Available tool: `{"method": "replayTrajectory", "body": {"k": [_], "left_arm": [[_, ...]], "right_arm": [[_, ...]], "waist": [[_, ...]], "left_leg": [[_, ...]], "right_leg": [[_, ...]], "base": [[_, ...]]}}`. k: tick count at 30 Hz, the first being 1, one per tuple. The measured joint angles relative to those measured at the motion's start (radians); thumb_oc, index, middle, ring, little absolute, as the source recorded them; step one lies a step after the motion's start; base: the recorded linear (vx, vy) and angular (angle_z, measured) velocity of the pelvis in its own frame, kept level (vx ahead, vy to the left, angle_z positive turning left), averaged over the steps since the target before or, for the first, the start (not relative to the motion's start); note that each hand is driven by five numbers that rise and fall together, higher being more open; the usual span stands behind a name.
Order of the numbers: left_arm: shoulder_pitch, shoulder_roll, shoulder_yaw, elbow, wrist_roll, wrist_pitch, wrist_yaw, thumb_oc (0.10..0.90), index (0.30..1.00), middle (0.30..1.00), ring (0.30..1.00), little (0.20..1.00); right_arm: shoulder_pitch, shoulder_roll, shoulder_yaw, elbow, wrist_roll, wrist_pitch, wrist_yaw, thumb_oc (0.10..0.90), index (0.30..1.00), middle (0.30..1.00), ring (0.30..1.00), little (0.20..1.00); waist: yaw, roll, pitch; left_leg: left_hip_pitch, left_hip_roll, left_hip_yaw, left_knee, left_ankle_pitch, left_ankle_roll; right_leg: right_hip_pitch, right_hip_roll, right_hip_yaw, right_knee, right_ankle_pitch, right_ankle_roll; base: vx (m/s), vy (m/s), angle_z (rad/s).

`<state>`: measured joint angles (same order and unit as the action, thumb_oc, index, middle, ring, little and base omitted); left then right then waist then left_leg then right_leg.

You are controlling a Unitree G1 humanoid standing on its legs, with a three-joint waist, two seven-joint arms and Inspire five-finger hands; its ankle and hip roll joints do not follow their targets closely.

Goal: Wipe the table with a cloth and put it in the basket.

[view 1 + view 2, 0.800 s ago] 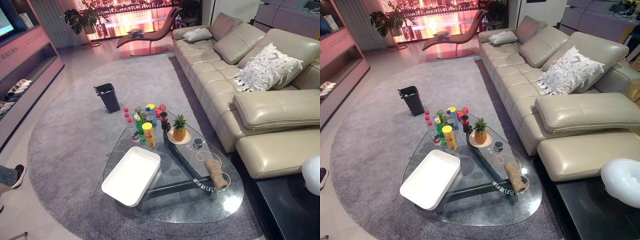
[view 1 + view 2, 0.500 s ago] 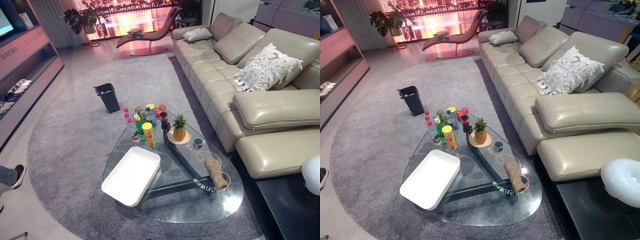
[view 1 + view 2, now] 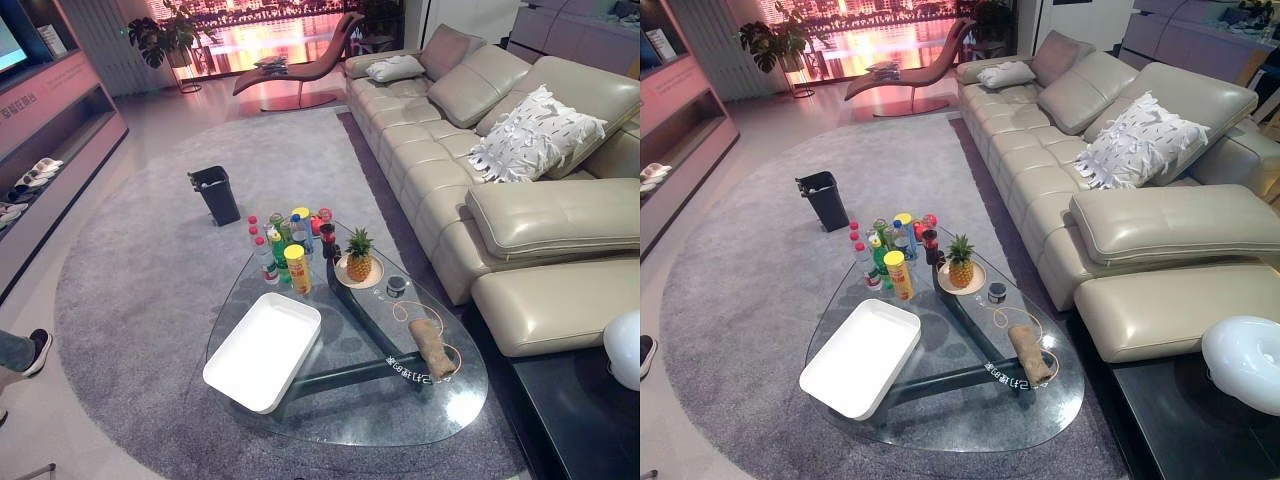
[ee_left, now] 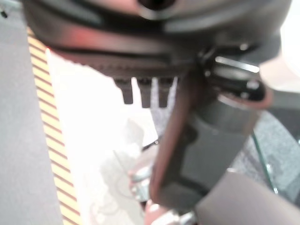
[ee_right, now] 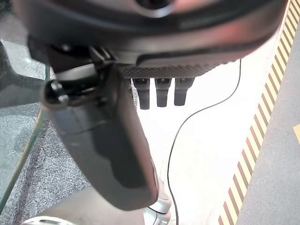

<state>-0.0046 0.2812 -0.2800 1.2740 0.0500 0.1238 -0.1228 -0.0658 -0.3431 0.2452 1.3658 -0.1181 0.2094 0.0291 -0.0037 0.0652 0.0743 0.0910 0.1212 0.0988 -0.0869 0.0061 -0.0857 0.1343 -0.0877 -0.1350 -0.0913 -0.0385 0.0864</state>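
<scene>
- Left hand [image 4: 206, 136] hangs over pale floor in its wrist view, fingers [image 4: 143, 91] straight and slack, holding nothing.
- Right hand [image 5: 108, 140] likewise hangs over pale floor beside the carpet edge, fingers [image 5: 161, 91] straight, holding nothing.
- Cloth [image 3: 432, 345], tan and rolled up, lies on the glass table [image 3: 400, 415] at its right side, the side nearest the sofa [image 3: 520, 215]; well apart from both hands.
- Cloth's long axis runs from the table's near right edge toward the far end, slightly angled; a thin orange cord [image 3: 403, 312] loops around it on the glass.
- White tray [image 3: 263, 350] sits on the left half of the table, well apart from the cloth, bare glass between them.
- Far end of the table is crowded: bottles [image 3: 272, 245], yellow can [image 3: 297, 268], pineapple [image 3: 358, 255] on a plate, small dark round thing [image 3: 396, 285] just beyond the cloth.
- Near end of the glass is bare, with room to move there.
- Gap between the table's right edge and the sofa is narrow; grey carpet [image 3: 130, 280] is open on the left.
- Black bin [image 3: 215, 193] stands on the carpet beyond the table.
- Person's shoe [image 3: 35, 350] shows at the left edge.
</scene>
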Motion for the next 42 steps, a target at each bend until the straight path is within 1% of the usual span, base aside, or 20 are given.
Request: {"method": "replayTrajectory", "body": {"k": [14,18,20,22,23,24,25,26,28,30,31,32,33,35,36,37,39,40,41,42], "left_arm": [[0.000,0.000,0.019,0.000,0.000,0.000,0.000,0.800,0.900,0.900,0.900,0.900],[-0.007,0.000,0.016,-0.002,-0.022,0.001,0.002,0.800,0.900,0.900,0.900,0.900],[-0.027,0.000,0.014,-0.003,-0.056,0.001,0.005,0.800,0.900,0.900,0.900,0.900],[-0.070,0.001,0.014,-0.011,-0.095,0.004,0.011,0.800,0.900,0.900,0.900,0.900],[-0.078,0.001,0.012,-0.011,-0.103,0.005,0.012,0.800,0.900,0.900,0.900,0.900],[-0.113,0.003,0.012,-0.011,-0.138,0.011,0.022,0.800,0.900,0.900,0.900,0.900],[-0.127,0.004,0.012,-0.011,-0.146,0.012,0.023,0.800,0.900,0.900,0.900,0.900],[-0.148,0.007,0.013,-0.012,-0.158,0.014,0.024,0.800,0.900,0.900,0.900,0.900],[-0.174,0.017,0.016,-0.019,-0.211,0.014,0.037,0.800,0.900,0.900,0.900,0.900],[-0.213,0.027,0.020,-0.036,-0.278,0.003,0.059,0.800,0.900,0.900,0.900,0.900],[-0.213,0.027,0.020,-0.036,-0.278,0.003,0.059,0.800,0.900,0.900,0.900,0.900],[-0.236,0.048,0.025,-0.039,-0.340,-0.004,0.063,0.800,0.900,0.900,0.900,0.900],[-0.261,0.055,0.034,-0.040,-0.371,-0.014,0.067,0.800,0.900,0.900,0.900,0.900],[-0.333,0.067,0.063,-0.046,-0.480,-0.046,0.066,0.800,0.900,0.900,0.900,0.900],[-0.351,0.071,0.073,-0.048,-0.520,-0.056,0.064,0.800,0.900,0.900,0.900,0.900],[-0.360,0.073,0.081,-0.050,-0.543,-0.062,0.062,0.800,0.900,0.900,0.900,0.900],[-0.397,0.083,0.128,-0.078,-0.656,-0.086,0.059,0.800,0.900,0.900,0.900,0.900],[-0.401,0.083,0.141,-0.082,-0.675,-0.093,0.054,0.800,0.900,0.900,0.900,0.900],[-0.409,0.087,0.148,-0.090,-0.706,-0.103,0.048,0.800,0.900,0.900,0.900,0.900],[-0.412,0.094,0.154,-0.109,-0.727,-0.108,0.047,0.800,0.900,0.900,0.900,0.900]], "right_arm": [[0.000,0.000,0.000,0.000,0.000,0.000,0.000,0.800,0.900,0.900,0.900,0.900],[-0.002,-0.001,0.003,-0.012,0.000,0.002,0.000,0.800,0.900,0.900,0.900,0.900],[-0.019,-0.001,0.011,-0.018,0.001,0.006,-0.001,0.800,0.900,0.900,0.900,0.900],[-0.060,-0.003,0.020,-0.018,0.002,0.025,-0.002,0.800,0.900,0.900,0.900,0.900],[-0.070,-0.004,0.024,-0.018,0.002,0.028,-0.002,0.800,0.900,0.900,0.900,0.900],[-0.116,-0.005,0.032,-0.019,0.004,0.042,-0.002,0.800,0.900,0.900,0.900,0.900],[-0.131,-0.006,0.032,-0.019,0.004,0.043,-0.002,0.800,0.900,0.900,0.900,0.900],[-0.151,-0.006,0.033,-0.021,0.005,0.045,-0.001,0.800,0.900,0.900,0.900,0.900],[-0.194,-0.009,0.045,-0.021,0.024,0.047,0.001,0.800,0.900,0.900,0.900,0.900],[-0.241,-0.015,0.046,-0.022,0.054,0.045,-0.003,0.800,0.900,0.900,0.900,0.900],[-0.241,-0.015,0.046,-0.022,0.054,0.045,-0.003,0.800,0.900,0.900,0.900,0.900],[-0.271,-0.017,0.046,-0.022,0.100,0.038,-0.013,0.800,0.900,0.900,0.900,0.900],[-0.291,-0.022,0.045,-0.022,0.122,0.034,-0.023,0.800,0.900,0.900,0.900,0.900],[-0.336,-0.043,0.024,-0.022,0.192,-0.013,-0.073,0.800,0.900,0.900,0.900,0.900],[-0.351,-0.049,0.013,-0.023,0.208,-0.027,-0.084,0.800,0.900,0.900,0.900,0.900],[-0.360,-0.052,0.006,-0.023,0.215,-0.035,-0.091,0.800,0.900,0.900,0.900,0.900],[-0.377,-0.067,-0.032,-0.043,0.255,-0.102,-0.163,0.800,0.900,0.900,0.900,0.900],[-0.376,-0.069,-0.042,-0.052,0.264,-0.116,-0.175,0.800,0.900,0.900,0.900,0.900],[-0.377,-0.077,-0.059,-0.068,0.278,-0.140,-0.199,0.800,0.900,0.900,0.900,0.900],[-0.386,-0.087,-0.070,-0.085,0.279,-0.164,-0.226,0.800,0.900,0.900,0.900,0.900]], "waist": [[0.001,-0.005,0.020],[0.002,0.000,0.041],[0.001,0.007,0.067],[-0.001,0.022,0.119],[-0.001,0.024,0.131],[-0.001,0.029,0.178],[-0.001,0.029,0.196],[-0.001,0.026,0.226],[0.000,0.019,0.254],[0.001,0.010,0.313],[0.001,0.010,0.313],[0.002,0.002,0.330],[0.004,0.002,0.350],[0.006,0.003,0.408],[0.006,0.001,0.423],[0.006,0.001,0.430],[0.007,-0.005,0.444],[0.005,-0.006,0.444],[0.006,-0.008,0.444],[0.012,-0.007,0.445]], "left_leg": [[-0.008,-0.002,-0.002,0.000,0.000,-0.001],[-0.044,-0.003,-0.002,0.001,0.002,-0.004],[-0.083,-0.003,-0.002,0.001,0.012,-0.002],[-0.141,-0.005,-0.002,0.001,0.031,0.001],[-0.152,-0.005,-0.002,0.001,0.035,0.002],[-0.203,-0.007,-0.002,0.001,0.055,0.005],[-0.215,-0.008,-0.003,0.002,0.060,0.007],[-0.224,-0.011,-0.003,0.002,0.064,0.010],[-0.265,-0.016,-0.004,0.001,0.072,0.014],[-0.278,-0.022,-0.008,0.002,0.080,0.016],[-0.278,-0.022,-0.008,0.002,0.080,0.016],[-0.309,-0.023,-0.008,0.004,0.087,0.016],[-0.329,-0.023,-0.010,0.011,0.090,0.017],[-0.406,-0.033,-0.029,0.089,0.090,0.017],[-0.429,-0.037,-0.030,0.115,0.090,0.017],[-0.444,-0.040,-0.032,0.131,0.090,0.017],[-0.504,-0.055,-0.049,0.183,0.088,0.015],[-0.520,-0.060,-0.054,0.200,0.088,0.015],[-0.555,-0.066,-0.058,0.238,0.076,0.010],[-0.596,-0.066,-0.060,0.283,0.043,0.012]], "right_leg": [[-0.009,0.000,0.000,0.000,-0.001,0.001],[-0.044,0.001,0.001,0.001,0.004,0.004],[-0.086,0.001,0.003,0.001,0.017,0.001],[-0.139,0.001,0.004,0.006,0.037,0.000],[-0.151,0.001,0.005,0.006,0.041,0.001],[-0.202,0.003,0.006,0.006,0.061,0.001],[-0.212,0.003,0.006,0.006,0.067,0.002],[-0.223,0.002,0.006,0.006,0.072,0.003],[-0.265,-0.001,0.007,0.006,0.077,0.003],[-0.276,-0.005,0.008,0.007,0.085,0.005],[-0.276,-0.005,0.008,0.007,0.085,0.005],[-0.313,-0.006,0.008,0.018,0.086,0.007],[-0.335,-0.007,0.007,0.035,0.086,0.007],[-0.411,-0.022,0.005,0.126,0.056,0.009],[-0.438,-0.028,0.005,0.164,0.041,0.010],[-0.453,-0.032,0.005,0.187,0.032,0.010],[-0.552,-0.056,0.006,0.333,-0.031,0.007],[-0.574,-0.064,0.005,0.371,-0.049,0.006],[-0.618,-0.076,0.006,0.438,-0.080,-0.001],[-0.671,-0.079,0.010,0.503,-0.108,-0.006]], "base": [[0.00,0.001,0.00],[-0.09,0.021,-0.01],[-0.17,0.036,-0.03],[-0.16,0.036,-0.03],[-0.14,0.028,-0.03],[-0.12,0.020,-0.01],[-0.13,0.009,-0.01],[-0.09,0.000,-0.01],[-0.05,0.003,-0.01],[-0.09,0.008,0.03],[-0.14,0.002,0.01],[-0.14,-0.009,0.01],[-0.21,-0.029,0.07],[-0.15,-0.048,0.13],[-0.06,-0.032,0.10],[-0.05,-0.033,0.13],[-0.08,-0.078,0.22],[-0.08,-0.088,0.27],[-0.04,-0.052,0.21],[-0.04,-0.047,0.16]]}}
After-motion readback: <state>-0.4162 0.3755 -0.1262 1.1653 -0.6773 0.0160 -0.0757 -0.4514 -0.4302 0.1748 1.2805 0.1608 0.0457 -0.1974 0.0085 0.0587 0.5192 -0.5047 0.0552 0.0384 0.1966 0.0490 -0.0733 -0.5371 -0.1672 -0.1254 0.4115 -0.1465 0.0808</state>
